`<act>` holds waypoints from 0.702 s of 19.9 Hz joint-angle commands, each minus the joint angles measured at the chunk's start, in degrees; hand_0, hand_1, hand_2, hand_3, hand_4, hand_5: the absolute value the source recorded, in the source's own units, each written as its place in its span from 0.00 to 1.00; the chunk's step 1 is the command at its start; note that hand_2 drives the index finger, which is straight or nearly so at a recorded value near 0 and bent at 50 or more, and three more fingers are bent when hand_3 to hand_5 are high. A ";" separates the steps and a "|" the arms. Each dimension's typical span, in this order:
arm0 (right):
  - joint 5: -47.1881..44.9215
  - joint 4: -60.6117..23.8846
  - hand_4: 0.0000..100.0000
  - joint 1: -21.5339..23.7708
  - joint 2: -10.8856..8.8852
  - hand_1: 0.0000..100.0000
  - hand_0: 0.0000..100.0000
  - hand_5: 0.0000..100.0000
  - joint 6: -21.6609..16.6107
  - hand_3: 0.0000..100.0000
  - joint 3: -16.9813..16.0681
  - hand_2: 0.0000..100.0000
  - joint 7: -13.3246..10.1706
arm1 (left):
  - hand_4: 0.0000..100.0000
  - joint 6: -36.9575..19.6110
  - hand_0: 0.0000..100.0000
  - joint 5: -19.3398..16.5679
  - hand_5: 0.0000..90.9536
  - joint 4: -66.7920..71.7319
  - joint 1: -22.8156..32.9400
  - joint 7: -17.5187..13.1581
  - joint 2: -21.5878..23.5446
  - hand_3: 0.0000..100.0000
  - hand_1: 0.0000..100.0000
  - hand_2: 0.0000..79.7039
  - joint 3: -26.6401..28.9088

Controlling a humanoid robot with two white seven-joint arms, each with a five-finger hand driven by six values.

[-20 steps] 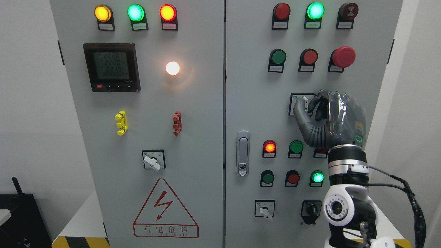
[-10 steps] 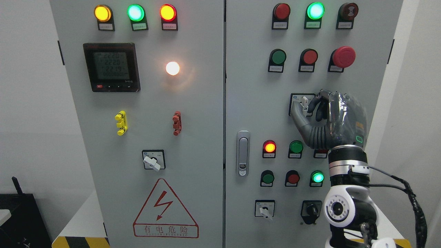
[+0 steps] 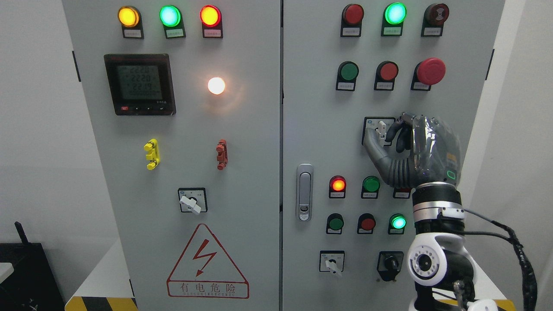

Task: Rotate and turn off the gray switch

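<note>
A gray switch (image 3: 382, 128), a small rotary selector with a pale lever on a square dark-framed plate, sits on the right door of a gray electrical cabinet (image 3: 315, 129), about mid-height and near the middle of the door's width. Its lever stands nearly upright, long axis close to vertical, the top leaning slightly left. The right robot hand (image 3: 384, 136) reaches up from the lower right and pinches the lever: the thumb presses from the left and below, and curled dark fingers (image 3: 395, 127) close on it from the right. The hand's back, wrapped in clear film, faces the camera and hides the plate's right part.

Above the switch are a green button (image 3: 348, 71), a red button (image 3: 388, 71) and a large red mushroom stop button (image 3: 430, 71). Below it, a lit red lamp (image 3: 338, 184) and an unlit green one (image 3: 371, 184); lower still, a lit green lamp (image 3: 398, 222) and two more selector switches.

The left door carries a digital meter (image 3: 139, 84), a glowing white lamp (image 3: 216, 85), a yellow clip, a red clip, another selector (image 3: 192, 200) and a red lightning warning triangle (image 3: 207, 263).

The cabinet stands against white walls, with yellow-black hazard tape (image 3: 101, 303) at its foot and a black box at the lower left.
</note>
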 commanded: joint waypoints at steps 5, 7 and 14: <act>0.00 -1.18 0.92 0.14 -0.12 0.43 0.33 1.00 -0.05 0.94 -1.76 0.69 0.03 | 0.00 0.04 0.12 0.00 0.00 0.79 0.00 0.31 0.00 0.00 0.39 0.00 -0.09; 0.00 -1.79 0.92 0.32 -0.12 0.43 0.33 1.00 -0.14 0.94 -1.85 0.69 -0.05 | 0.00 0.04 0.12 0.00 0.00 0.79 0.00 0.31 0.00 0.00 0.39 0.00 -0.09; -0.18 -5.13 0.92 2.86 -0.91 0.42 0.34 1.00 -0.57 0.94 -3.42 0.69 -0.84 | 0.00 0.04 0.12 0.00 0.00 0.79 0.00 0.22 0.00 0.00 0.39 0.00 -0.09</act>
